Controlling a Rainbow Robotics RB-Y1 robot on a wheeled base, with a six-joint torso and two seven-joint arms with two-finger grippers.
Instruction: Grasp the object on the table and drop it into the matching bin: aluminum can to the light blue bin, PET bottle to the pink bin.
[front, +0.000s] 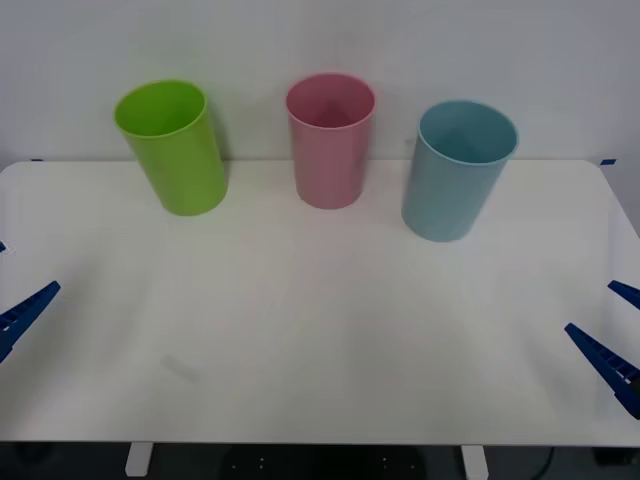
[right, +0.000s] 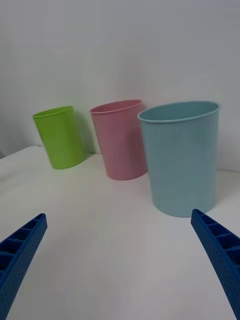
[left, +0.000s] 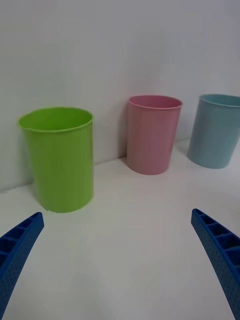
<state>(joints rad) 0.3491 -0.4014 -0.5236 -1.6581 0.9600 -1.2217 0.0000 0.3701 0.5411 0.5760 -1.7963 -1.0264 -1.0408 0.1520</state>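
Observation:
The object, whether PET bottle or aluminum can, is out of view. The pink bin (front: 330, 150) (right: 122, 142) (left: 150, 137) stands upright at the back middle of the white table (front: 320, 340). To its right stands the light blue bin (front: 455, 180) (right: 182, 160) (left: 215, 132). My left gripper (front: 12, 285) (left: 117, 260) hovers open at the table's left edge with nothing between its fingers. At the right edge, my right gripper (front: 612, 325) (right: 120, 260) is also open and holds nothing, facing the light blue bin.
A lime green bin (front: 180, 150) (right: 60, 137) (left: 62, 160) stands at the back left, nearest the left gripper. A white wall rises right behind the three bins. The wide tabletop in front of the bins is bare.

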